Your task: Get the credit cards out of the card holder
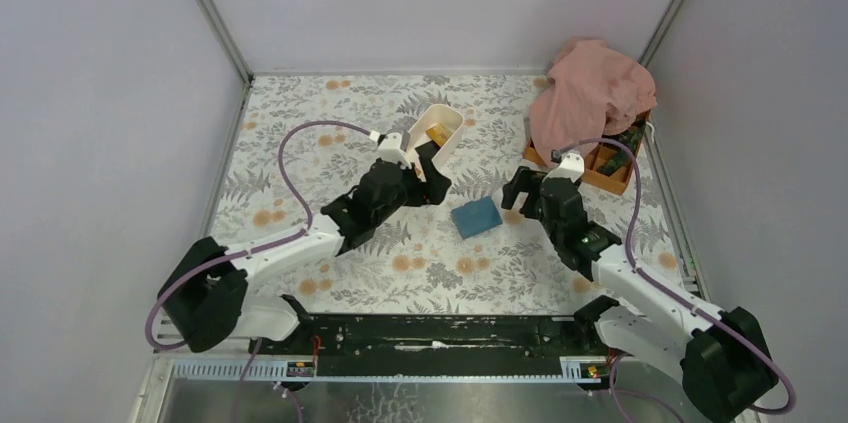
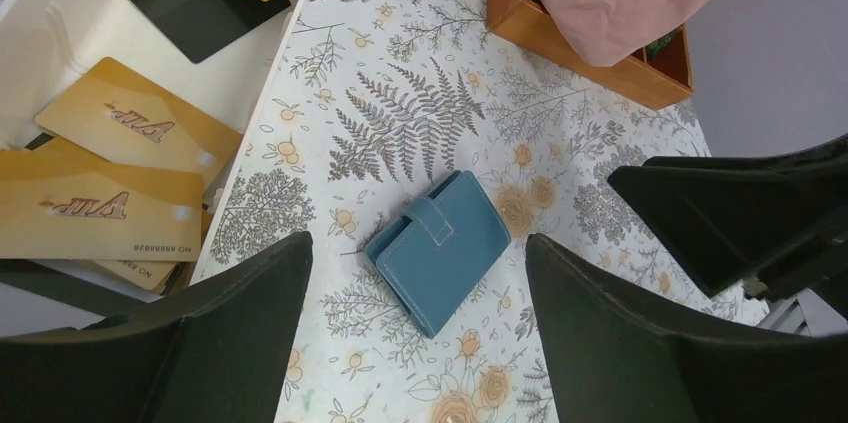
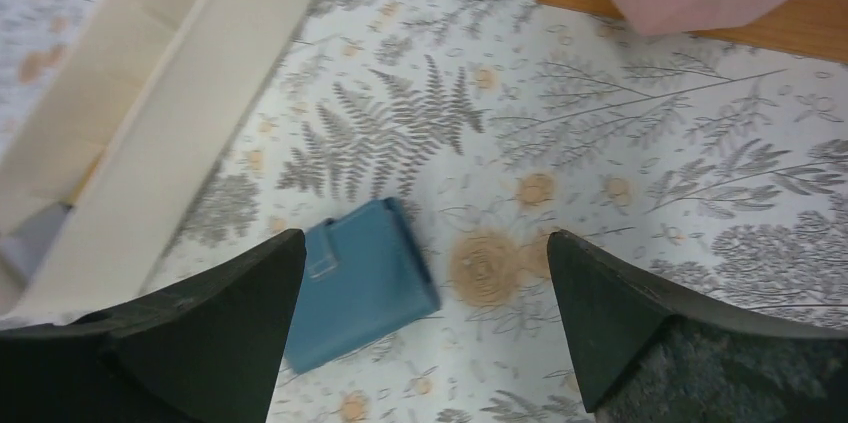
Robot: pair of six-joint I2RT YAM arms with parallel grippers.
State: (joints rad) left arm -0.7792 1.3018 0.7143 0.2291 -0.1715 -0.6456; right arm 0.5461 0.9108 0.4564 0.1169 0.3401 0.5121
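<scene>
So the small flat blue folding card holder (image 2: 440, 248) is lying shut on the floral worktop (image 2: 420, 93), strap done up. It sits right in the gap between the fingers of the left gripper (image 2: 418, 243), long axis slanting across that gap. From the right gripper (image 3: 425, 238) it's off by the left finger, one corner tucked behind it. Both sets of fingers are spread wide, nothing in them. Left looks better lined up, I reckon. Gold and black plastic cards (image 2: 130, 123) lie in the long white tray (image 2: 60, 33) beyond the left finger; can't tell if any are inside the holder.
</scene>
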